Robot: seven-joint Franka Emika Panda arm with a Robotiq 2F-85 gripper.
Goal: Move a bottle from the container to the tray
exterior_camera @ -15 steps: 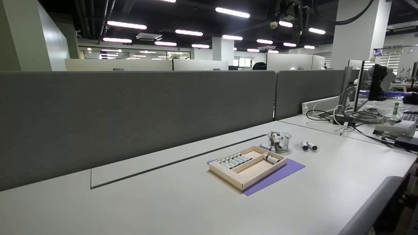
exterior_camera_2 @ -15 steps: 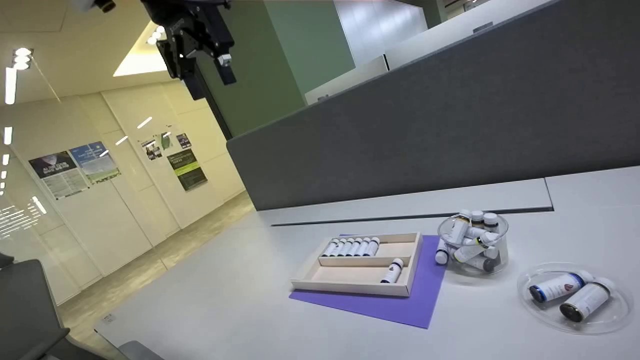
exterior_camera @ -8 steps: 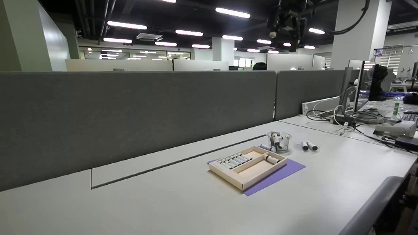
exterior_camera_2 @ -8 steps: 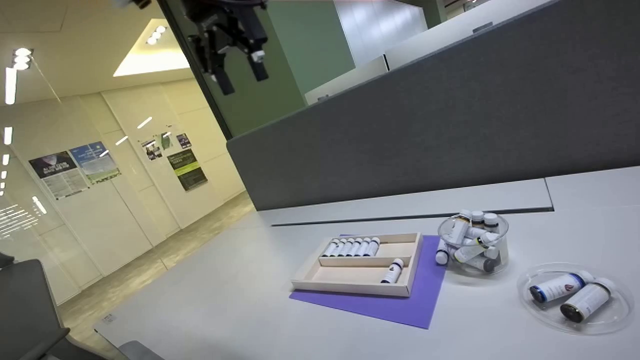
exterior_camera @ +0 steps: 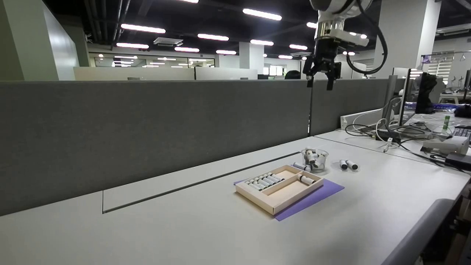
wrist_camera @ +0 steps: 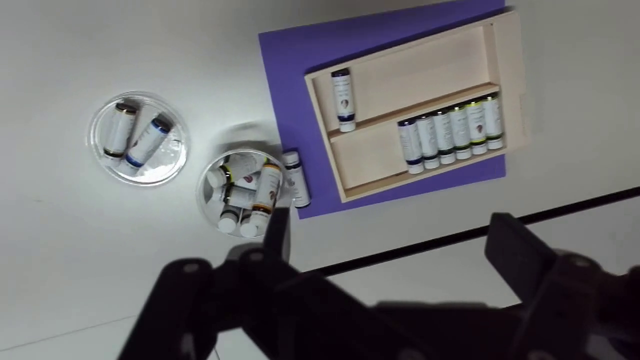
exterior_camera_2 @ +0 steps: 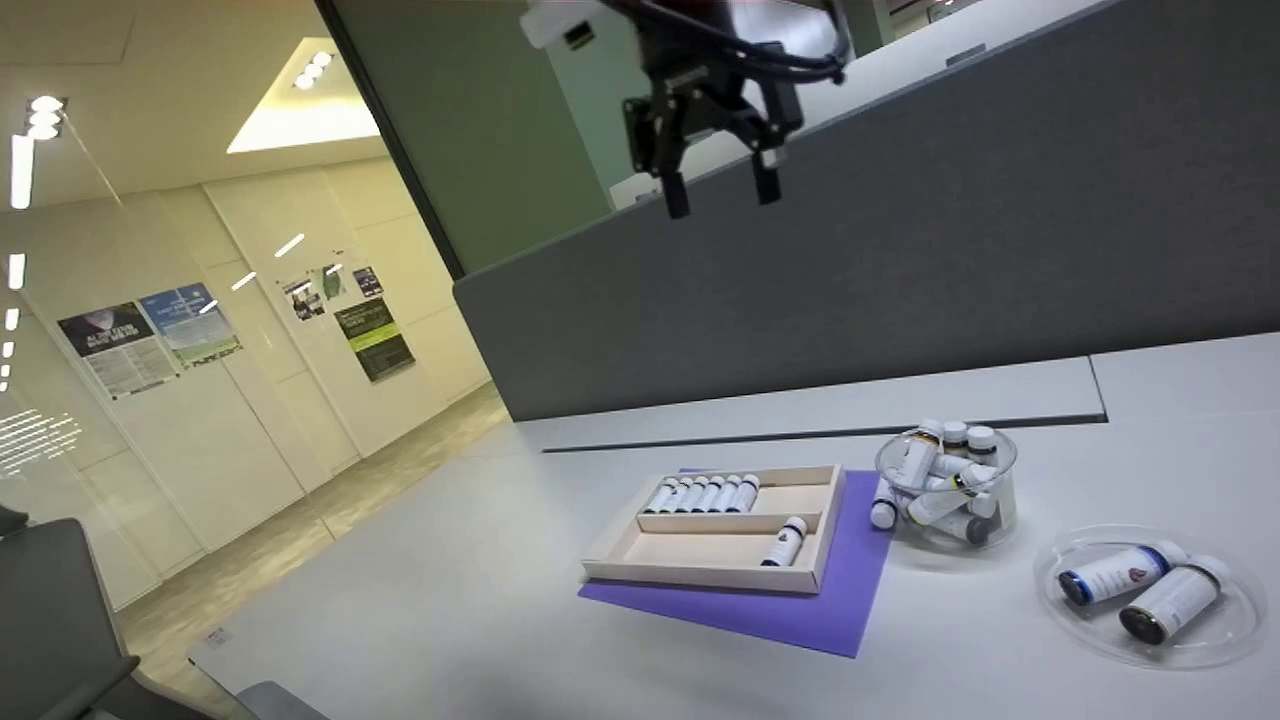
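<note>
Wrist view is showing the pincer (wrist_camera: 391, 219) with its jaws standing well apart and gripping nothing; in both exterior views it is hanging high above the surface (exterior_camera_2: 430, 570), touching nothing. Lower down, the container (wrist_camera: 208, 200), a clear cup, is holding a heap of bottles (wrist_camera: 242, 197), and the orange-banded bottle (wrist_camera: 266, 189) is lying aslant on top, looking like the easiest pick, though which one is wanted I cannot tell. As I am judging it, the step in hand is the approach to the container. Doing this well is calling for centring over the chosen bottle, turning the jaws to straddle its narrow width, and sinking slowly so that neither side is catching the rim or wedging against neighbouring caps. Since the bottles are looking smooth and round, gripping around the middle should be serving better than pinching a cap, and lifting straight up should be sparing the heap a tumble. Just beside the container a loose bottle (wrist_camera: 298, 181) is lying along the edge of the purple mat (wrist_camera: 287, 85), worth avoiding. Farther out, the tray (wrist_camera: 425, 65) is lying mostly over the mat, carrying a row of six bottles (wrist_camera: 444, 135) in one compartment and a single bottle (wrist_camera: 343, 95) in the other; bare floor beside the row is offering a likely slot. On the container's opposite side a clear dish (wrist_camera: 169, 159) is holding two more bottles (wrist_camera: 120, 131).
</note>
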